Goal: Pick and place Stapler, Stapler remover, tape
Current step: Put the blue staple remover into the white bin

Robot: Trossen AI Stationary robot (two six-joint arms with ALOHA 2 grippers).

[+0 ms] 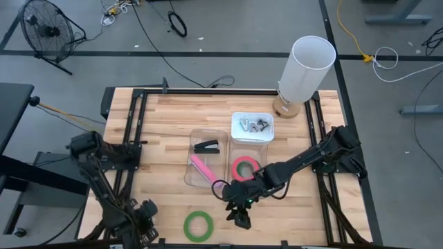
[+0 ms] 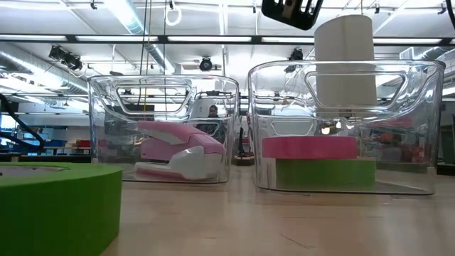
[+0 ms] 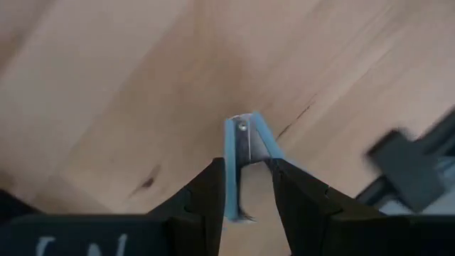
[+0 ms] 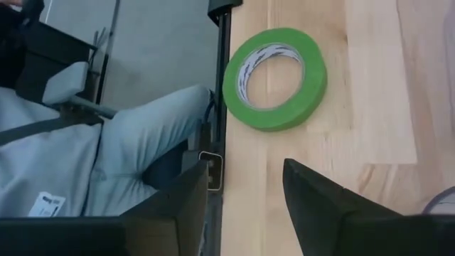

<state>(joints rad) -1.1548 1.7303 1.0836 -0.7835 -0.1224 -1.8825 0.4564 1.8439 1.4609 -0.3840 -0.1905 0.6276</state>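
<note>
We see the right claw (image 1: 240, 216) hanging over the near part of the worktop (image 1: 297, 207), fingers apart and empty, with the loose green tape roll (image 1: 198, 225) flat on the wood just to its left, near the front edge; from the right wrist view that roll (image 4: 275, 77) lies next to the worktop's dark frame rail (image 4: 217, 107), and a person's trousered leg (image 4: 135, 153) sits just beyond it; risk as we judge it: a finger landing on the ring's rim rather than through its open centre could skid the roll toward the edge and off, or the claw could clip the rail; the approach from the far side looks open, with bare wood between the roll and the bins; the left claw (image 3: 245, 192) sits low at the front-left corner, narrow and closed on a blue staple remover (image 3: 242, 153); the hold looks thin on the blade end, so we'd guess it may twist or drop in transit; the pink stapler (image 2: 174, 149) lies in the left clear bin (image 1: 208, 158), which also holds a black stapler (image 1: 206, 146); the red-pink tape (image 2: 309, 147) lies stacked on the other green roll (image 2: 323, 173) in the right clear bin (image 2: 341, 128); the small white tray (image 1: 252, 126) of removers stands behind, next to the tall white cylinder (image 1: 304, 69); room above the bins is tight.
</note>
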